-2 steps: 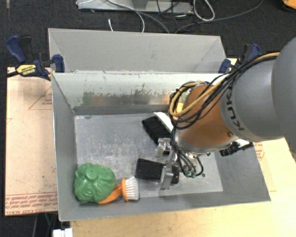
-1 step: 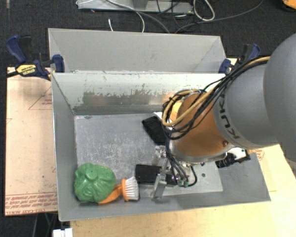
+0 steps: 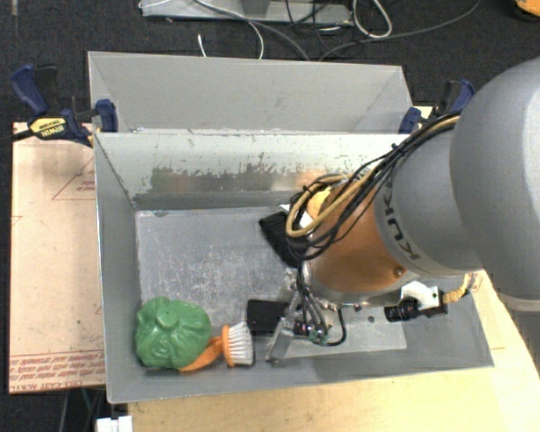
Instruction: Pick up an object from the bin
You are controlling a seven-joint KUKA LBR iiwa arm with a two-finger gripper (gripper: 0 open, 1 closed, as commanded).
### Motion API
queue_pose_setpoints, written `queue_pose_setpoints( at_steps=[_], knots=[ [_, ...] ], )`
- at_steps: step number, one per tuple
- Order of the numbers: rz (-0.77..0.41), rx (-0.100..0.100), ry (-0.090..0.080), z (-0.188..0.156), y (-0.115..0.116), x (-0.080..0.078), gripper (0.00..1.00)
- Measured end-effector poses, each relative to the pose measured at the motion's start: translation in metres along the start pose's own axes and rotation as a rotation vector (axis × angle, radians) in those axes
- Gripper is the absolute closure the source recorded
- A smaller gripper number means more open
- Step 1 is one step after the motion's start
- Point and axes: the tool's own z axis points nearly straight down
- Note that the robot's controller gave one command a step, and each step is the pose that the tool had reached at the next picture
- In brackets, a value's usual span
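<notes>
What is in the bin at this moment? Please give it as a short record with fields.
container: grey metal bin
claw: low over the bin's front part, right of the middle
nearest thing: small black block, just left of the claw
front left corner: green toy, round and lumpy
next to it: brush, orange handle, white bristles, against the green toy's right side

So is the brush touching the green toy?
Touching. In the camera view the orange handle of the brush runs right against the green toy, with no gap.
</notes>
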Motion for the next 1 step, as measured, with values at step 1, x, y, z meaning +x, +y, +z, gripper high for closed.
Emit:
queue_pose_setpoints(
  at_steps=[1],
  knots=[
    [-0.173,0.000,0.004,-0.0022,0.0147,-0.0036,1.00]
  ],
)
